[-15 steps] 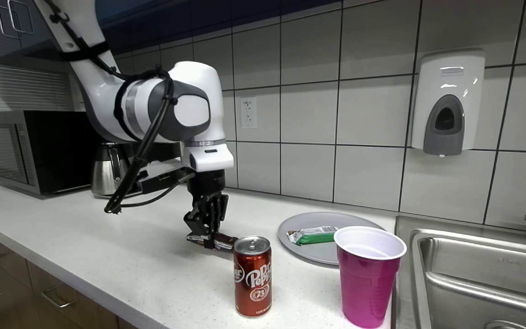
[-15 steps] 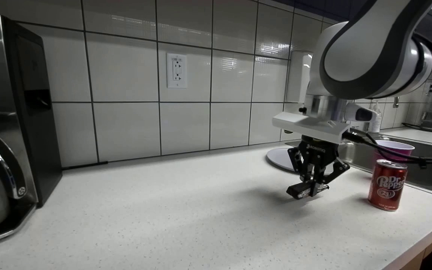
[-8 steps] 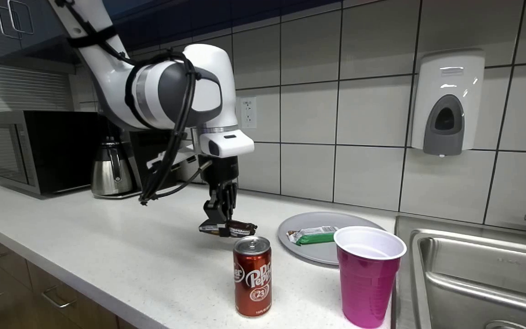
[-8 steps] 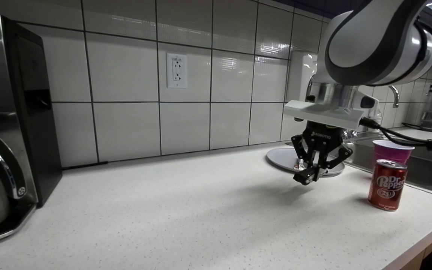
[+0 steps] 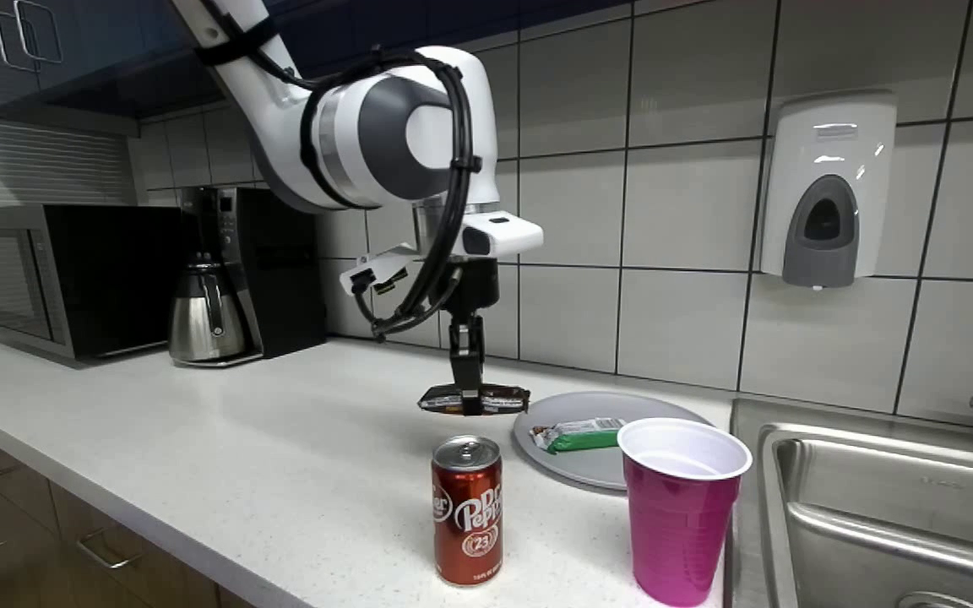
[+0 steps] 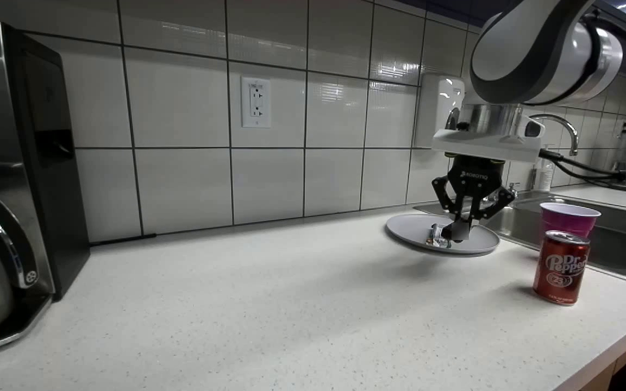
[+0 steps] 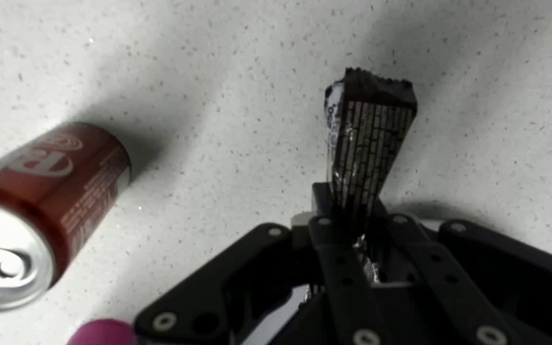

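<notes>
The pale counter [image 5: 284, 439] has the steel sink [image 5: 875, 473] set into it. Well apart from the sink stand the microwave [image 5: 115, 279] and the coffee maker [image 5: 279, 287]; the coffee maker bears the carafe [image 5: 199, 317], whose contents cannot be seen. The grey plate [image 5: 605, 405] lies flat near the sink. The gripper [image 7: 351, 206] points down above the counter, its fingers [image 7: 338, 268] drawn nearly together. The pink cup [image 5: 681, 532] stands upright beside the sink, its white inner wall showing, its bottom hidden. The can [image 5: 467, 511] stands upright near the cup. The dark bar [image 7: 372, 143], clamped across its middle by the fingers, hangs nearly level in the air, close to the plate's edge. The green-and-silver packet [image 5: 584, 439] rests on the plate.
</notes>
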You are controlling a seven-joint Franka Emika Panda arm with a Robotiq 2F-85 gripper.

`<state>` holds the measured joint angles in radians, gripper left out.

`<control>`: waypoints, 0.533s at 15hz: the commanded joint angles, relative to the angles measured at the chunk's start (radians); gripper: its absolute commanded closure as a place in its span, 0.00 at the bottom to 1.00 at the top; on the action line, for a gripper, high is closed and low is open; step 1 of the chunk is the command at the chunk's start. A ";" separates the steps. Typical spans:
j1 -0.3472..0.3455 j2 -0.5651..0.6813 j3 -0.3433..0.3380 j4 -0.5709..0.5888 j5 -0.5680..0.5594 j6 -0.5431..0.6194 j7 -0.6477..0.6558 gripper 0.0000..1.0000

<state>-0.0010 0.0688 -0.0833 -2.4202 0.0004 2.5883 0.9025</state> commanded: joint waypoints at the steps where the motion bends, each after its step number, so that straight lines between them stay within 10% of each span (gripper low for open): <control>1: -0.033 0.064 -0.015 0.118 -0.009 -0.069 -0.113 0.96; 8: -0.061 0.230 -0.061 0.330 0.013 -0.114 -0.266 0.96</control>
<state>-0.0445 0.2209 -0.1377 -2.2071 0.0006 2.5334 0.7050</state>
